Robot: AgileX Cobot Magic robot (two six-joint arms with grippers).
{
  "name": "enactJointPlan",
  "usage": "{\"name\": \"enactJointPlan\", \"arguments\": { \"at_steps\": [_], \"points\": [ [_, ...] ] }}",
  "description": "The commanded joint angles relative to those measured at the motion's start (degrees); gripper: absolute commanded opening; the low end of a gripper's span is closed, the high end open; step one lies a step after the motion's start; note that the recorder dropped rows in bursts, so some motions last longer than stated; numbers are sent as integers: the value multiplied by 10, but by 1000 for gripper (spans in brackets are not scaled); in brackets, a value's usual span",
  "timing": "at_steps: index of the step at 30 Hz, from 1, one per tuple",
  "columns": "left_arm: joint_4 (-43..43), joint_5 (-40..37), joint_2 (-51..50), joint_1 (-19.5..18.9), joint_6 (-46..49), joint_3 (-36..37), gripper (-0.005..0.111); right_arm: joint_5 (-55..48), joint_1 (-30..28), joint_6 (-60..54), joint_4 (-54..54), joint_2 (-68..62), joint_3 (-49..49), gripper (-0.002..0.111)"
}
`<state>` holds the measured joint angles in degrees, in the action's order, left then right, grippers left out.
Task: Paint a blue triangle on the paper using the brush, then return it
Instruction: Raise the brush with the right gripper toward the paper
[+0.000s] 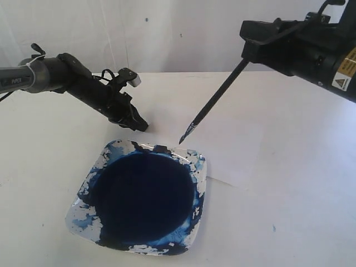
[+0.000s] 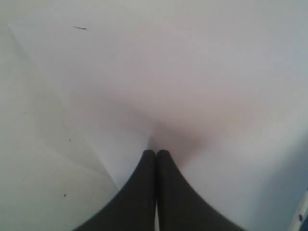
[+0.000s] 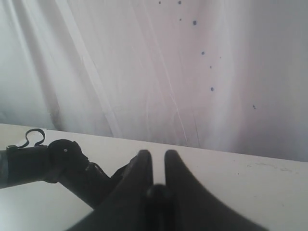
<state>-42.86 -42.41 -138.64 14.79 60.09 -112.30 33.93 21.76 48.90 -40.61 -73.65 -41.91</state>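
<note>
Exterior view: the long thin black-handled paintbrush (image 1: pixel 214 100) is being held aslant in the air by the right gripper (image 1: pixel 248 55). Its dark tip is being pointed down just past the far rim of the squarish, paint-smeared dish (image 1: pixel 201 167), at the near edge of the plain white rectangular sheet of paper (image 1: pixel 233 150). In the right wrist view the fingers are being pressed on the round end of the handle, with only a narrow gap between them. The left gripper (image 1: pixel 140 124) is being pressed, fingers together, onto the sheet close to one of its corners, as the left wrist view shows, so the sheet is being pinned to the white worktop (image 1: pixel 44 167) toward its middle. The dish, with its dark blue paint pool (image 1: pixel 144 194), is being left toward the worktop's near edge. No blue triangle is being shown on the sheet, so the carry from paint to paper is judged to be in hand. A lowering of the tip onto bare paper, clear of the left gripper, is being called for next, followed by three joined strokes.
</note>
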Motion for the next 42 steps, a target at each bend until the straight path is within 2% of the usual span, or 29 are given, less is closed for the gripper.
{"name": "enactJointPlan", "arguments": {
  "at_steps": [1, 15, 22, 33, 42],
  "points": [
    [5, -5, -9, 3, 0, 3, 0, 3, -1, -21, 29, 5, -10, 1],
    [5, -5, -9, 3, 0, 3, 0, -16, -1, -195, 269, -9, -10, 1],
    [5, -5, -9, 3, 0, 3, 0, 24, -1, -250, 381, -38, -9, 1],
    [5, -5, -9, 3, 0, 3, 0, 76, -1, -251, 389, -93, -9, 1],
    [5, -5, -9, 3, 0, 3, 0, 80, -1, -257, 389, -92, -9, 1]
  ]
}}
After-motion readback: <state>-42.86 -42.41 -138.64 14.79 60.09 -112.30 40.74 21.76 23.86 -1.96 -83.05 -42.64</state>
